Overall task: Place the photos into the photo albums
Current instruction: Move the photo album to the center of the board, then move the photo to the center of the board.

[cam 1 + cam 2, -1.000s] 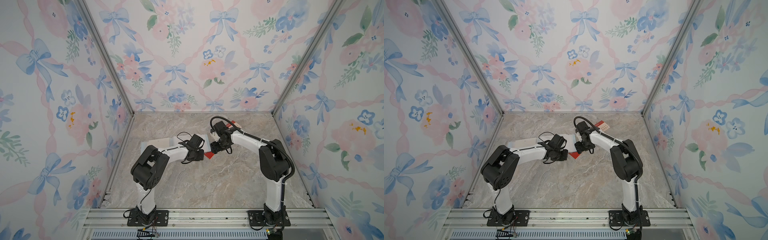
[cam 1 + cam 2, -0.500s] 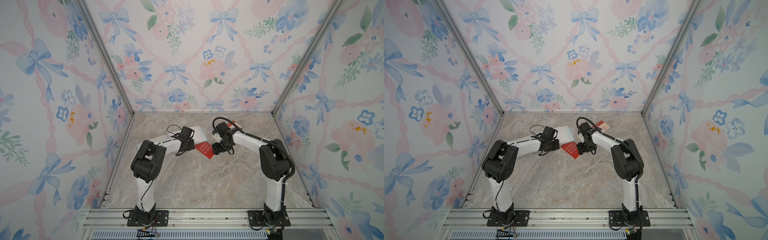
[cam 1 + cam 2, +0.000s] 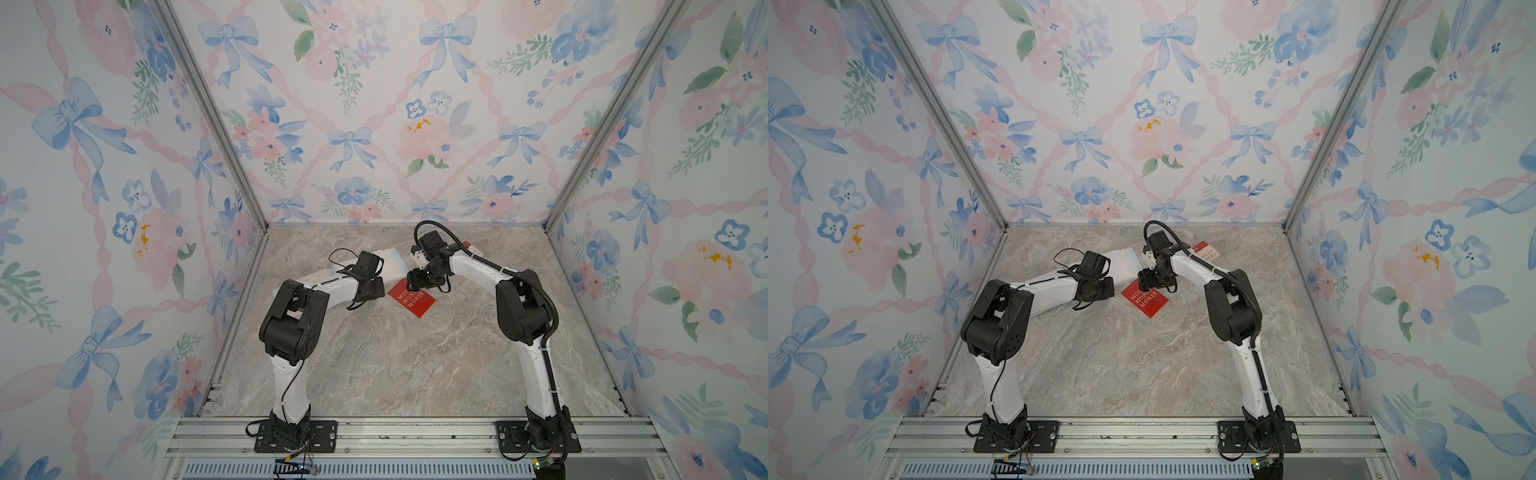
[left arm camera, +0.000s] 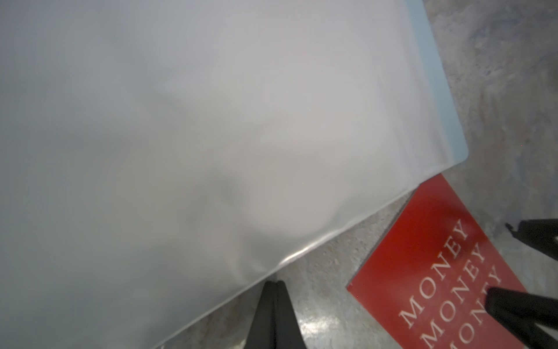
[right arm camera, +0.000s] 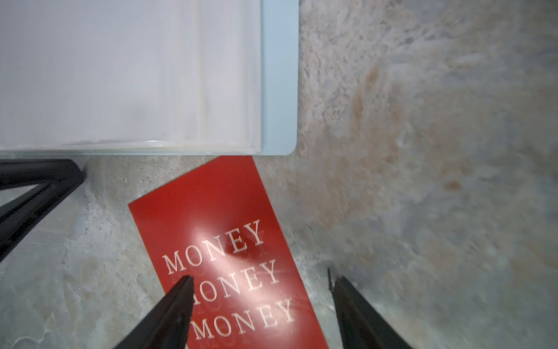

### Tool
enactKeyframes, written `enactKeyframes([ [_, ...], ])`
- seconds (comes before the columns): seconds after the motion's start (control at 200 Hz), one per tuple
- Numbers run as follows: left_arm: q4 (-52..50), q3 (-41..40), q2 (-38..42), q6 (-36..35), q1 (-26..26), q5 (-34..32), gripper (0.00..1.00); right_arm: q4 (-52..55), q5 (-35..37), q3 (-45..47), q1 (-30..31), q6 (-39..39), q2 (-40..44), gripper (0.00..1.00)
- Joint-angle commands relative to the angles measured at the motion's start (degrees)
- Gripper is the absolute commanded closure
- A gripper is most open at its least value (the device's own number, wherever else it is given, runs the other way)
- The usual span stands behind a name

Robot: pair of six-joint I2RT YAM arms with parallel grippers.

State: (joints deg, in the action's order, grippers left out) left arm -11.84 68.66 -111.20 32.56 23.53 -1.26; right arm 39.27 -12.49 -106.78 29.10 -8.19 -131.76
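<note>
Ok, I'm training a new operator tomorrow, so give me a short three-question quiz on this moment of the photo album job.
1. True or false: the left hand is shut and holds nothing.
2. Where does the red card lie relative to the album? A) inside one of its sleeves B) flat on the table by its corner C) lifted in a hand's grip
3. Fill in: the right hand hangs over the red card with its jaws ___.

Key: 1 false; 2 B; 3 open.
</note>
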Motion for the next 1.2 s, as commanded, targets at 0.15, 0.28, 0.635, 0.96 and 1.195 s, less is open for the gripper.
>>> enactKeyframes([
  [0.15, -1.9, -3.5, 7.1, 0.2, 0.1, 3.5, 0.96, 4.2, -3.9, 2.4, 3.2, 0.2, -1.6, 0.27],
  [0.28, -2.0, -7.3, 11.4, 1.2, 1.0, 4.4, 0.96, 3.1, -5.1, 9.0, 6.4, -1.2, 2.5, 0.27],
  [0.635, -2.0, -15.5, 18.6, 2.2, -0.9, 5.3, 0.96, -10.0, -23.9, 19.1, 8.0, -11.0, 9.1, 0.27],
  [0.96, -2.1, -26.6, 32.9, 10.1, 4.1, 9.9, 0.96, 0.4, -19.8, 2.6, 4.0, -1.9, 2.6, 0.28],
  [1.195, -2.1, -33.9, 34.4, 15.9, 10.7, 16.6, 0.95, 9.1, -21.2, -12.9, 4.3, 1.7, -7.5, 0.28],
])
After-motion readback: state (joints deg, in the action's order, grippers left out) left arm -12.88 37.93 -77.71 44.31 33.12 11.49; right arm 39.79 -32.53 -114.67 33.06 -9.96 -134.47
